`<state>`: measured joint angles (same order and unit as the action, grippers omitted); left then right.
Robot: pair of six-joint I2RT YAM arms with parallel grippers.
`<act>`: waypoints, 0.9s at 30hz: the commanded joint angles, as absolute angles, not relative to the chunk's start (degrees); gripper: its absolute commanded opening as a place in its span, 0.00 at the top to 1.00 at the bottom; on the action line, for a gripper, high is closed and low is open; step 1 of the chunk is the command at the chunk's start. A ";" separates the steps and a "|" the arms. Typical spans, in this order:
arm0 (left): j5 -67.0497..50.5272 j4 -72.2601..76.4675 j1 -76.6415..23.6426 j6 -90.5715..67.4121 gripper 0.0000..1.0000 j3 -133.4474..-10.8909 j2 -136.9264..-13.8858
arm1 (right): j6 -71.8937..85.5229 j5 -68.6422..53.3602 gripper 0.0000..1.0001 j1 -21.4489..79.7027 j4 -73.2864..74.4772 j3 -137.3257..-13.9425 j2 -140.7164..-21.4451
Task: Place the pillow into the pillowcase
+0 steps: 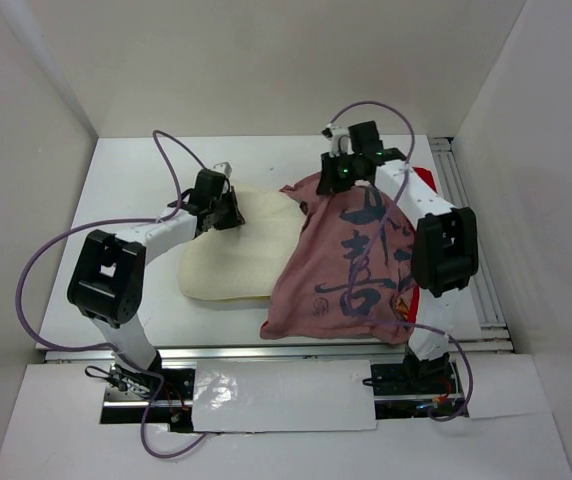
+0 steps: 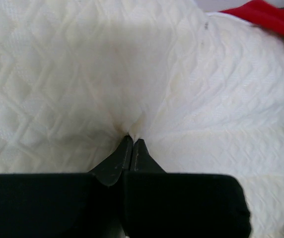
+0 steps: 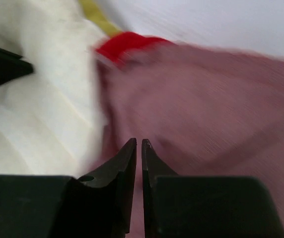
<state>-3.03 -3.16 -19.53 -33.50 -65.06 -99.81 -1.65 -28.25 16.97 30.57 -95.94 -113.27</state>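
The cream pillow (image 1: 231, 255) lies left of centre on the table, its right part under the pillowcase (image 1: 351, 265), which shows its faded pink side with dark brush marks. My left gripper (image 1: 228, 212) is at the pillow's far edge. In the left wrist view it (image 2: 132, 137) is shut, pinching a pucker of the quilted pillow (image 2: 206, 99). My right gripper (image 1: 341, 180) is at the pillowcase's far left edge, which rises toward it. In the right wrist view it (image 3: 142, 141) is nearly closed on the pink pillowcase (image 3: 206, 109), next to the pillow (image 3: 33, 114).
White walls enclose the table on the left, back and right. A metal rail (image 1: 461, 195) runs along the right side and another along the near edge (image 1: 266, 350). Purple cables (image 1: 46, 250) loop off both arms. A red strip of the case (image 2: 261, 12) shows beyond the pillow.
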 commanded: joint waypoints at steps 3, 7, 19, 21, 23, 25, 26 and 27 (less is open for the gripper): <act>6.16 -10.55 -16.79 -29.79 1.00 -63.19 -98.79 | -3.69 -25.22 0.97 11.51 31.90 -92.11 -104.42; 2.56 -8.97 -16.79 -29.27 1.00 -62.41 -97.92 | -3.08 -29.87 1.00 11.51 29.36 -91.49 -104.50; 2.91 -7.73 -19.95 -29.79 1.00 -61.79 -94.75 | -3.87 -8.22 0.46 29.78 31.20 -104.15 -114.24; 2.90 -7.73 -19.95 -29.79 1.00 -61.79 -94.75 | -3.35 -4.59 0.42 32.16 31.73 -105.56 -115.57; 3.60 -8.35 -19.95 -29.79 1.00 -61.79 -94.75 | -3.34 -0.73 0.40 32.70 32.95 -106.44 -117.41; 3.60 -8.88 -19.95 -29.79 1.00 -61.79 -94.22 | -2.29 4.45 0.39 34.36 32.96 -107.84 -119.08; 3.60 -8.88 -19.95 -29.79 1.00 -61.09 -93.61 | -2.29 5.96 0.39 34.37 33.48 -107.84 -119.61; 3.60 -8.88 -19.95 -29.79 1.00 -61.08 -93.60 | -2.29 7.46 0.39 35.06 33.49 -108.36 -119.62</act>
